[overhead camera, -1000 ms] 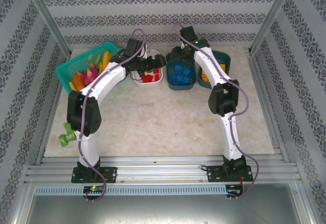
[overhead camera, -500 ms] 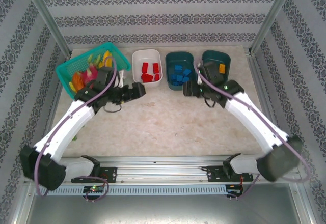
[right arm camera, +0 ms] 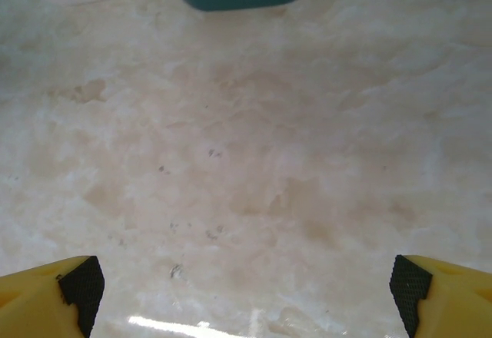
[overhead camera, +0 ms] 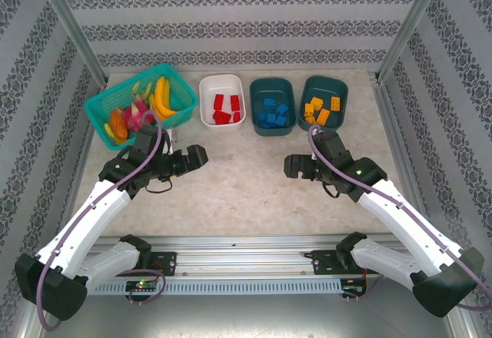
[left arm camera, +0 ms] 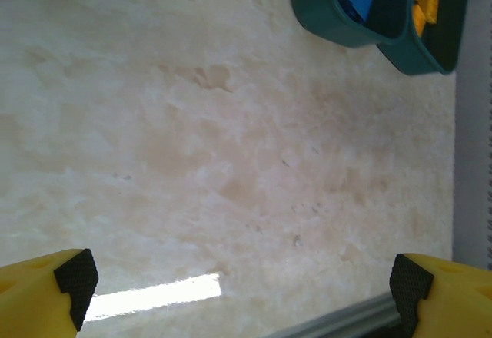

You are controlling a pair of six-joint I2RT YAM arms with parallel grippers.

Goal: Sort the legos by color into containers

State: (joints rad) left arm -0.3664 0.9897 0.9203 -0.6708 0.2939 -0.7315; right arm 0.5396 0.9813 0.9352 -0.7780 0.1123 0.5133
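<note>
While I watch from far away, both arms lie low and stretch out over the bench [overhead camera: 246, 200]; the left arm [overhead camera: 92, 207] comes in from the left side and the right arm [overhead camera: 400, 207] from the right, and their tips point at each other across the middle, well apart; the left fingers [overhead camera: 197, 156] are spread wide with nothing between them; the right fingers [overhead camera: 291, 167] are spread wide too and hold nothing; in both wrist views I see yellow fingers with black pads [left arm camera: 75, 276] at the bottom corners, and bare bench between them.

At the back of the bench three tubs stand in a row, just beside each other; the white tub [overhead camera: 220, 85] has the red legos [overhead camera: 224, 111] in it; the middle teal tub [overhead camera: 270, 87] has the blue legos [overhead camera: 273, 114]; the right teal tub [overhead camera: 327, 87] has the orange legos [overhead camera: 317, 110]; every brick I can see sits inside a tub.

To the left of the white tub a turquoise mesh basket [overhead camera: 127, 86] holds toy fruit [overhead camera: 161, 96], with yellow, orange and pink pieces.

All three tubs are smooth plastic with round corners; the bricks are small and blocky; the bench top is pale and blotchy like stone, and a bit shiny.
</note>
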